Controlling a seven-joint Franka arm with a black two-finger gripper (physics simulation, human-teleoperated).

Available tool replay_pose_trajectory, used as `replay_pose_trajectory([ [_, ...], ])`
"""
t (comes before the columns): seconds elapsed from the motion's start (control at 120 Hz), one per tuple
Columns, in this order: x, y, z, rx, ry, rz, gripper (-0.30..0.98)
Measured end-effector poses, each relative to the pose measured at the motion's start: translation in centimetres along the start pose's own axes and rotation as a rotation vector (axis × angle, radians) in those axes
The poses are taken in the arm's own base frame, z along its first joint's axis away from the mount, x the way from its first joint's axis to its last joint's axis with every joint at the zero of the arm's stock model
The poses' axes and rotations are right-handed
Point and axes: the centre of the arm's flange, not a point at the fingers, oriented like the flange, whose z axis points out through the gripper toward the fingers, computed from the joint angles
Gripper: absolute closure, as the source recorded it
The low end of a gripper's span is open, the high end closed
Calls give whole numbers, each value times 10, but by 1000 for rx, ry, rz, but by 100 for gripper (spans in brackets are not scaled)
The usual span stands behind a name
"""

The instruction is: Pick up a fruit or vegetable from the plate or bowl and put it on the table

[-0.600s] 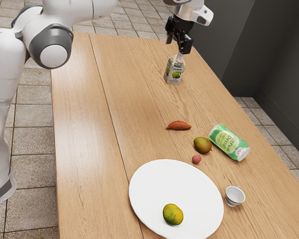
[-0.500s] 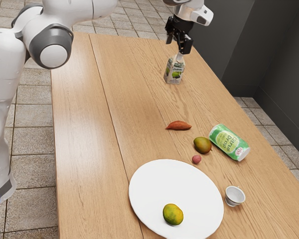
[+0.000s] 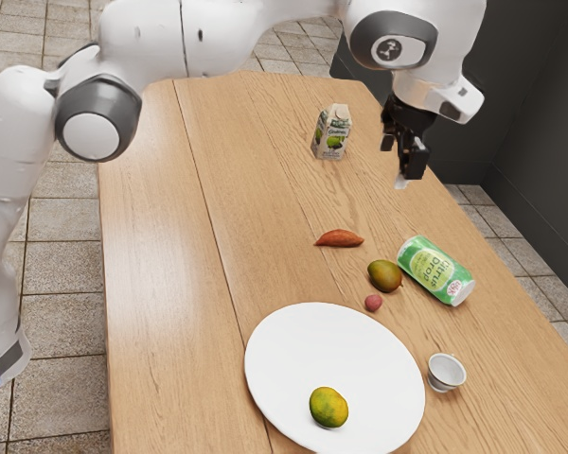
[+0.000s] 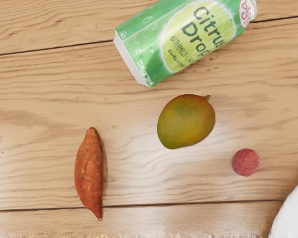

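Observation:
My gripper (image 3: 400,162) hangs open above the table, between the carton and the green can, with nothing between its fingers. The white plate (image 3: 293,345) lies near the exterior view's bottom, and a green-yellow citrus fruit (image 3: 328,407) rests on it. Part of the plate (image 4: 293,218) shows in the wrist view. On the table (image 3: 156,284) lie a mango (image 3: 384,275), a sweet potato (image 3: 340,238) and a small pink-red fruit (image 3: 373,303). Below my hand are the mango (image 4: 186,121), sweet potato (image 4: 89,173) and pink-red fruit (image 4: 246,162).
A green can (image 3: 435,270) lies on its side beside the mango; the can (image 4: 184,37) also appears in the wrist view. A small cup (image 3: 446,372) stands beside the plate. Farther back stands a carton (image 3: 331,132), near the table's far end.
The arm has reached farther out: my gripper has moved away from above the carton, toward the can and the exterior view's lower right. The objects on the table have not moved.

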Motion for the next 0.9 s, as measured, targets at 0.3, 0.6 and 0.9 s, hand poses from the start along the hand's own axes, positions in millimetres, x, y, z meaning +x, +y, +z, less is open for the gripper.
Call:
replay_pose_trajectory([
  [0.3,-30,128,-4,-72,-60,311,0],
  [0.6,-36,169,37,-194,-123,932,0],
  [0.9,-92,251,95,-240,-162,1472,0],
])
